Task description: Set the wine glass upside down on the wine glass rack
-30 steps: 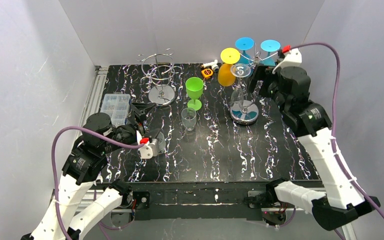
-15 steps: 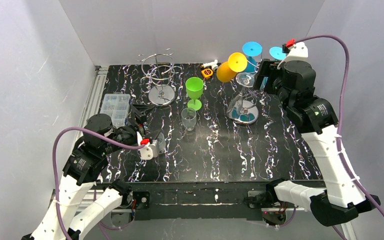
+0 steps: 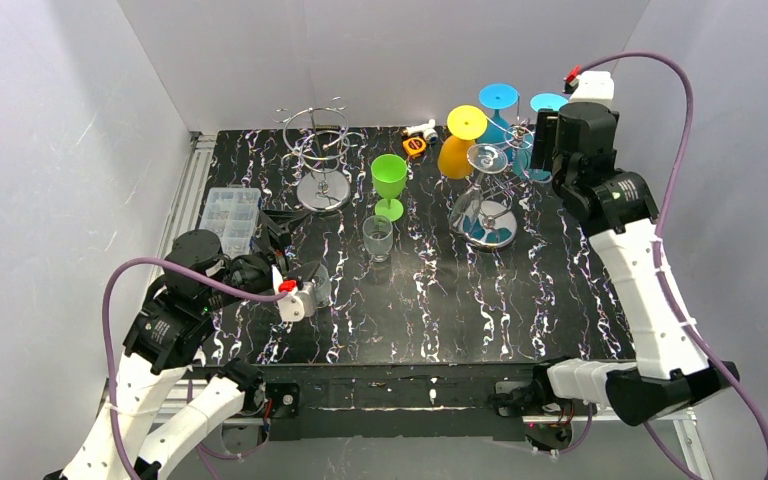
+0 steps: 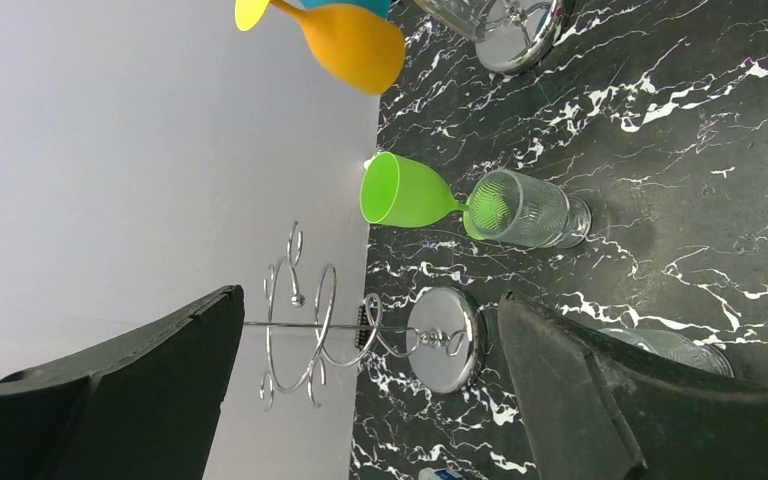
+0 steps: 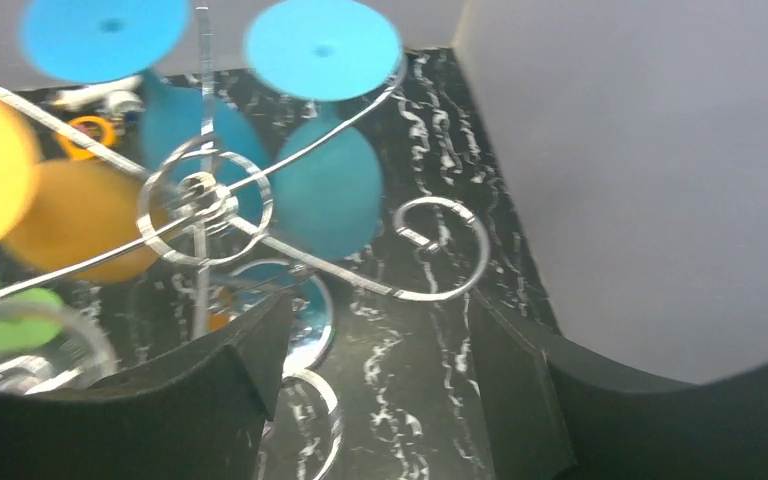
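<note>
One wine glass (image 3: 487,157) inverted on rack (image 3: 501,236) (clear) | right gripper (image 5: 375,312) parted

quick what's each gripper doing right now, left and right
left gripper: open, holding nothing
right gripper: open, nothing gripped between its fingers

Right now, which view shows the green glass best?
Top: green glass whole, bowl to foot. Left wrist: larger, foot behind the clear glass. Right wrist: a green blur at most.
</note>
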